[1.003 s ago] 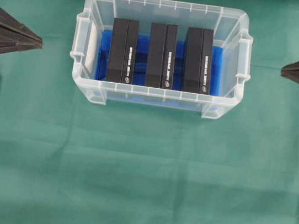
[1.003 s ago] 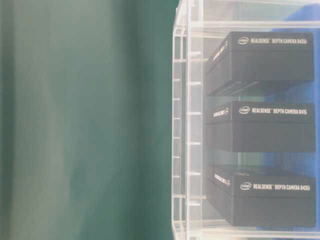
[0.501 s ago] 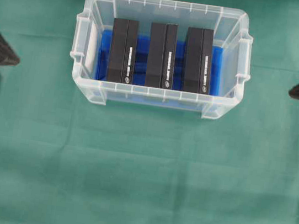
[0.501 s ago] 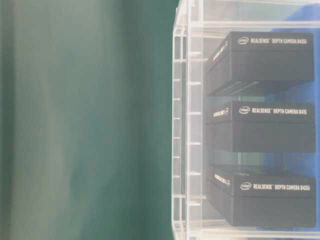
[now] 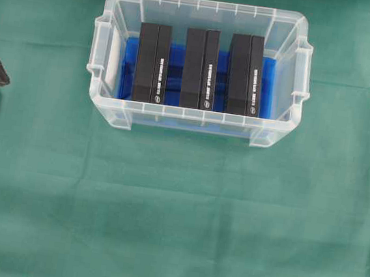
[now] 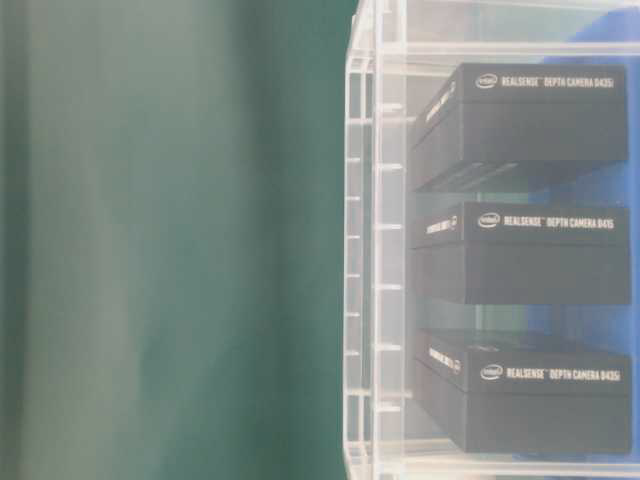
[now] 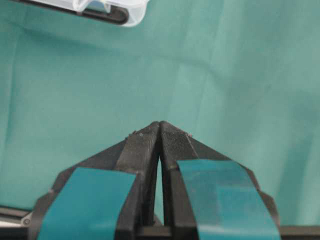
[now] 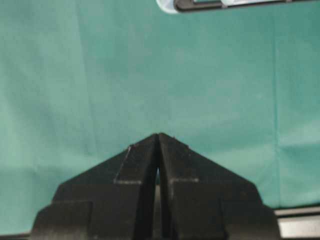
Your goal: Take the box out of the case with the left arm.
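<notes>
case (image 5: 192, 122): clear plastic bin w/ blue lining, sits toward the far edge of the green cloth (image 5: 174, 213), roughly centred left-right
boxes: 3 black cartons standing on edge in a row inside; left box (image 5: 152, 63), middle box (image 5: 200, 69), right box (image 5: 244, 74). Gaps btw them, blue showing through
left gripper (image 7: 160, 131): at the cloth's left edge, well apart from the case, fingertips pressed together, nothing held
right gripper (image 8: 159, 141): at the right edge, tips together too, empty
handling, imo: stiff cardboard, prob light, smooth printed faces so a bit slippery
grip spot: pinch the left box across its narrow top edge, fingers going down into the gaps either side
watch out: the gap by the case wall looks tight
</notes>
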`<action>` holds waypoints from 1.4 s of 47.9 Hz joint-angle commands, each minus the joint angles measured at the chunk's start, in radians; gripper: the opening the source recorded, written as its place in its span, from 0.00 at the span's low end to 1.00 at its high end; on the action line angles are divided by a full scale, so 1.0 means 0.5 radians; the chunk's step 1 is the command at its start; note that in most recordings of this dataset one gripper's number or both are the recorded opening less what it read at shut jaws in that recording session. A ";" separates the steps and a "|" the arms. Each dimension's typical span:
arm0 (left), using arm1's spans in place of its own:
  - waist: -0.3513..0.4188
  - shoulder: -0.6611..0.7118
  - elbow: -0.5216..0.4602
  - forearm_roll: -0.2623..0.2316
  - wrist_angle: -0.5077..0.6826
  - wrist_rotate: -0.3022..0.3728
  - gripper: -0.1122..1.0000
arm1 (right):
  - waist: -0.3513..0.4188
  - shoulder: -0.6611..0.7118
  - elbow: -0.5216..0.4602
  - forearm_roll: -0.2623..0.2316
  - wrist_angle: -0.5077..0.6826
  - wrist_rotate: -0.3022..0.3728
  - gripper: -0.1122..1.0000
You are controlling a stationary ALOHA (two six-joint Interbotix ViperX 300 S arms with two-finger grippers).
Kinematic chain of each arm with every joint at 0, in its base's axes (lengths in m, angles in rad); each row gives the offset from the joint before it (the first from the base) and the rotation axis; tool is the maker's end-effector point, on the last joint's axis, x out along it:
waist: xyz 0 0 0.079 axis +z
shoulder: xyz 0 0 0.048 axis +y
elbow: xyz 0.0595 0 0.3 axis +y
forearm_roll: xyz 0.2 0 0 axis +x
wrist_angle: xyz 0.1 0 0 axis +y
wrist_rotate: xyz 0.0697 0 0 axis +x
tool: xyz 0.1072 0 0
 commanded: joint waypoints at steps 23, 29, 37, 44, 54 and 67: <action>-0.006 0.006 -0.049 0.021 0.080 -1.000 0.12 | -0.003 0.003 -0.046 -0.018 0.012 0.009 0.12; -0.003 0.012 -0.055 0.025 0.129 -1.473 0.12 | 0.000 0.003 -0.046 -0.018 0.015 0.009 0.12; 0.006 0.040 -0.061 0.025 0.288 -2.120 0.12 | -0.003 0.003 -0.046 -0.018 0.015 0.009 0.12; 0.003 0.037 -0.061 0.025 0.334 -2.249 0.12 | 0.000 0.003 -0.046 -0.018 0.015 0.009 0.12; 0.061 0.021 -0.064 0.025 0.307 -2.267 0.12 | 0.000 0.012 -0.049 -0.018 0.015 0.012 0.12; 0.291 0.021 -0.064 0.025 0.304 -1.951 0.12 | 0.000 0.031 -0.046 -0.018 0.015 0.012 0.12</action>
